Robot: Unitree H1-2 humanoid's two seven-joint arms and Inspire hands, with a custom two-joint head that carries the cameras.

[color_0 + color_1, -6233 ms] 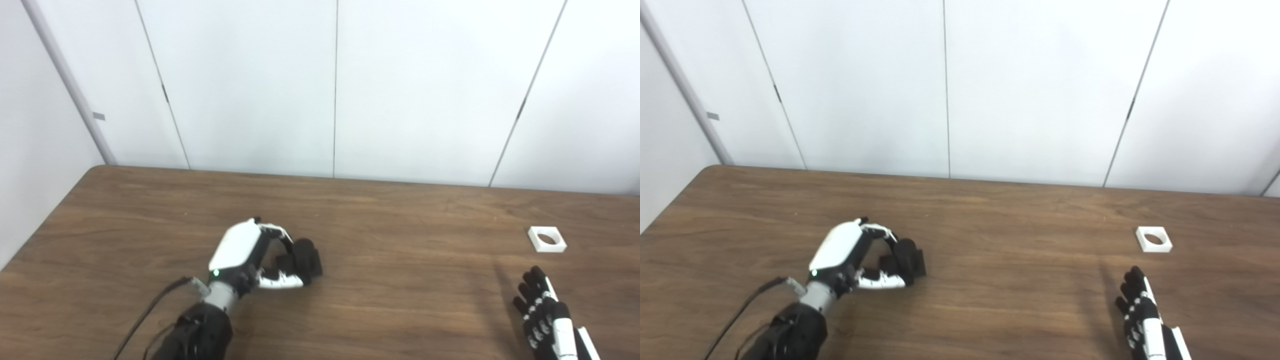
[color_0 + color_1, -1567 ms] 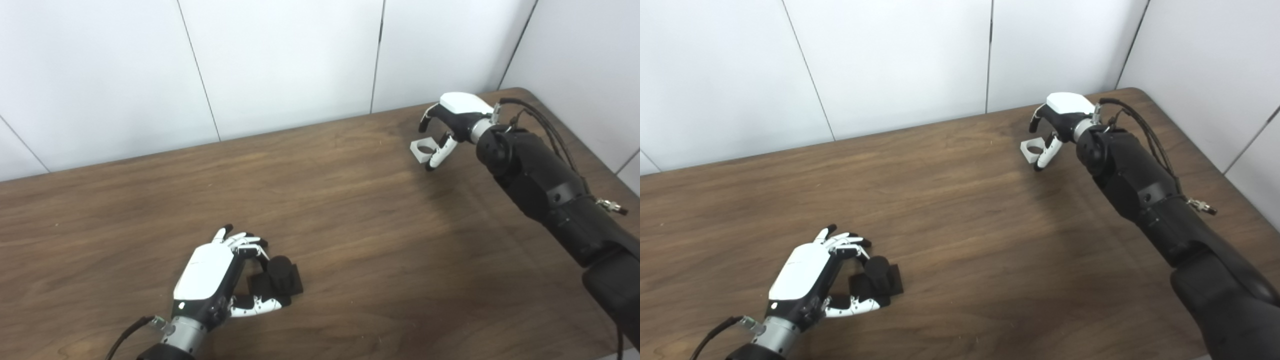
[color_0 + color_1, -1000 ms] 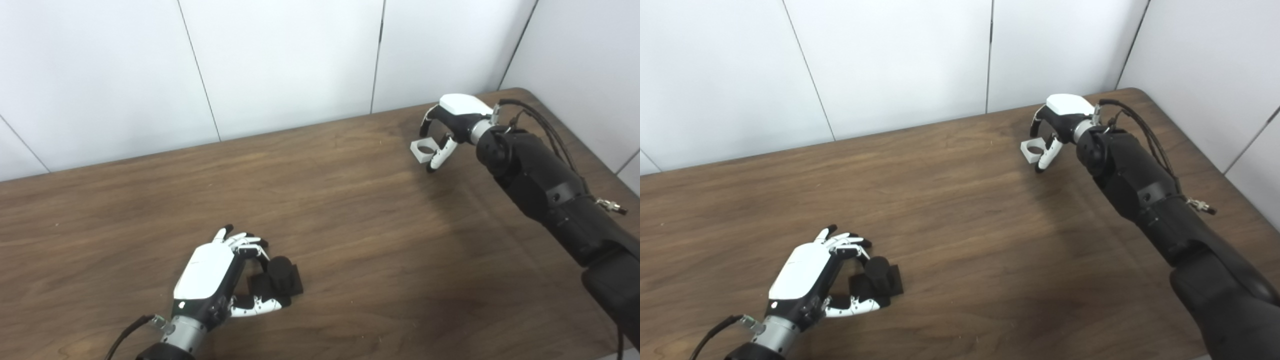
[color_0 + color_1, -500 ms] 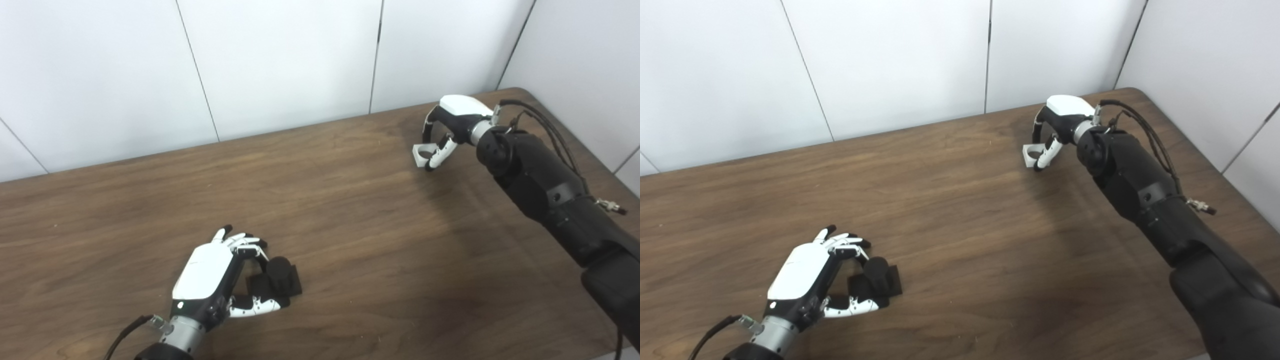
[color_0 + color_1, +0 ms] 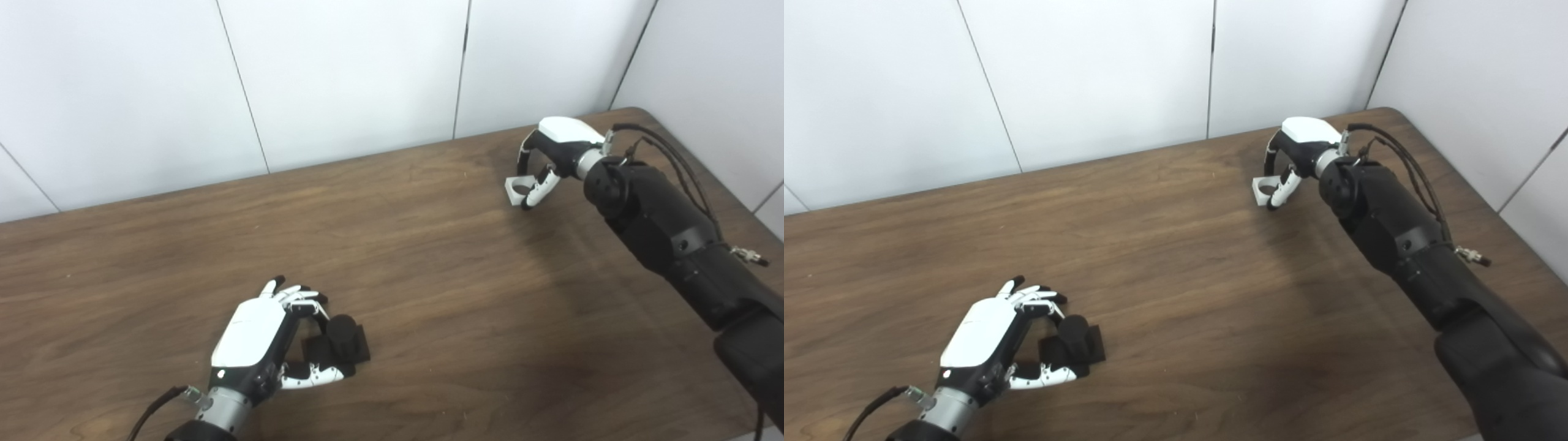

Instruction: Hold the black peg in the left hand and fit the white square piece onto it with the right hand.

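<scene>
1. We see our right hand (image 5: 545, 160) in the upper right of the frame, curled around the small white square piece with a round hole (image 5: 517, 185), thumb on the near side and fingers arched over the far side. Whether the grip is firm or only cupping, we cannot tell; the piece seems to lie on the brown wooden table (image 5: 429, 294) or barely off it.
2. Our left hand (image 5: 269, 343) sits in the lower left, fingers and thumb curved around the black peg on its flat black base (image 5: 340, 343), which rests on the table with the peg pointing up. Contact looks loose; we cannot confirm a hold.
3. The peg lies well apart from the white piece, down and to the left of it across the frame. We judge the coming move turns on carrying the piece along that diagonal, hole facing down over the upright peg.
4. Nothing stands on the table between the two hands; a white panelled wall (image 5: 343, 73) fills the top.
</scene>
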